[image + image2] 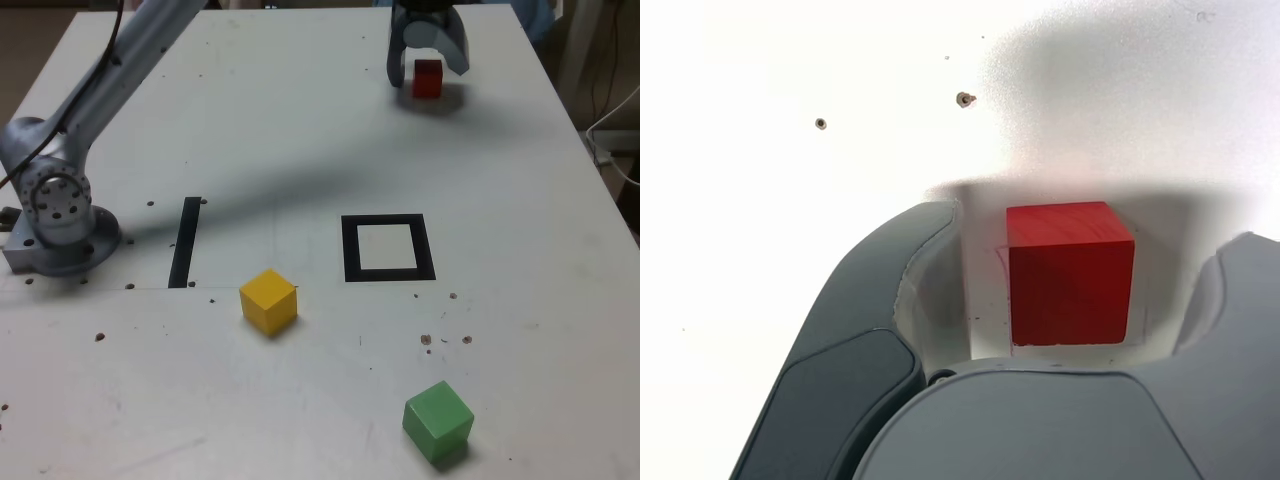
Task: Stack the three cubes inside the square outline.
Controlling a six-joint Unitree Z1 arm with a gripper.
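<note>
Right now the red cube [427, 78] sits on the white tabletop [300, 150], well beyond the square outline [388, 248] toward the far edge in the exterior view, with the claw [428, 62] lowered around it. In the wrist view the red cube [1070, 272] stands between the two spread jaws with a visible gap on each side, so nothing is pinched yet. It looks like a small, rigid, light block with matte flat faces, likely easy to hold if the jaws press squarely on two opposite sides near mid-height; an off-centre squeeze could twist it. The yellow cube [268, 300] lies near the outline, on the exterior view's left of it, and the green cube [438, 421] lies nearer the camera than the outline, both untouched.
</note>
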